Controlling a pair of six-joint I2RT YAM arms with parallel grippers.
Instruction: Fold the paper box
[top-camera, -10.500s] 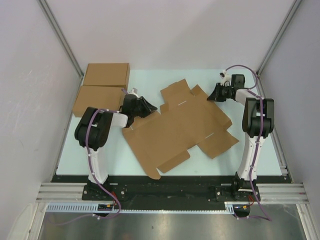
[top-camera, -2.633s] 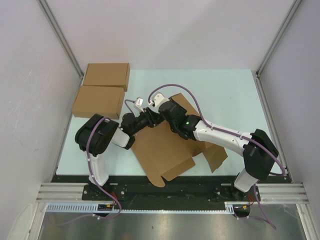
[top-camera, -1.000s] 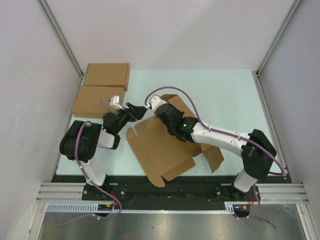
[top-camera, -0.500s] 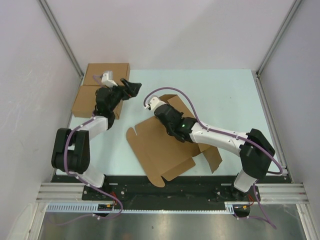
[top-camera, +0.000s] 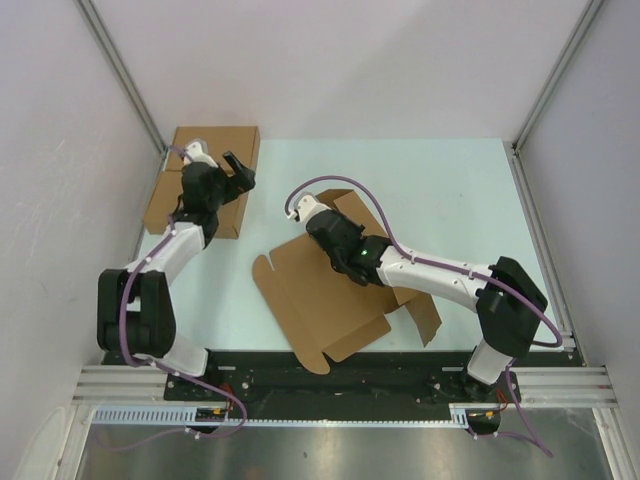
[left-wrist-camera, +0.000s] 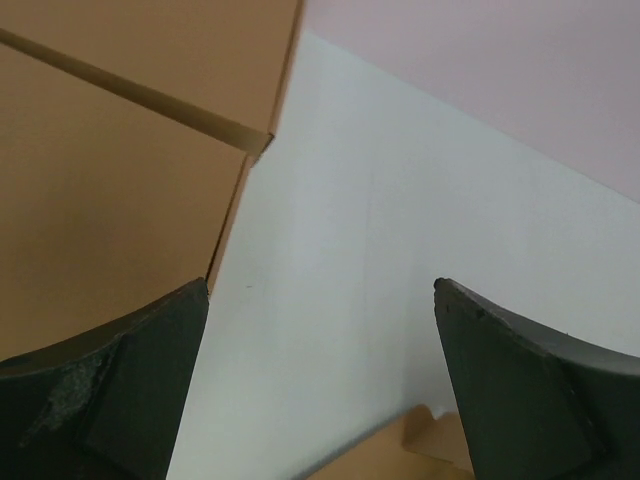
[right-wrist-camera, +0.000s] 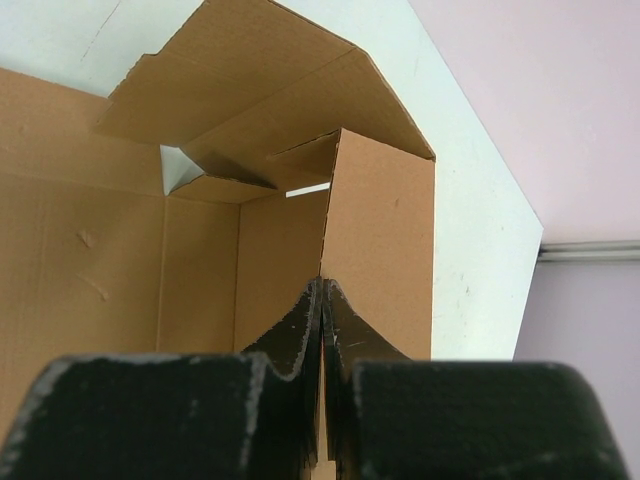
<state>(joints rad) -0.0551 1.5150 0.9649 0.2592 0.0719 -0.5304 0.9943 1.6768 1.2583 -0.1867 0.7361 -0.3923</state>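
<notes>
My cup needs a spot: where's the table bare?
Far right of the table, between the paper box and the right wall, is bare. A smaller patch lies left of the paper box. Crowded: far left, two flat boxes, left gripper at their edge.

Left tool (left-wrist-camera: 320, 385) wide apart, right tool (right-wrist-camera: 322, 300) clamped tight.

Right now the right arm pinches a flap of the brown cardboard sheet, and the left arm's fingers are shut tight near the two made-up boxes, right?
Not quite: the left arm's fingers stand wide open near the two made-up boxes, as the left wrist view shows. The right arm's fingers do pinch the flap.
</notes>
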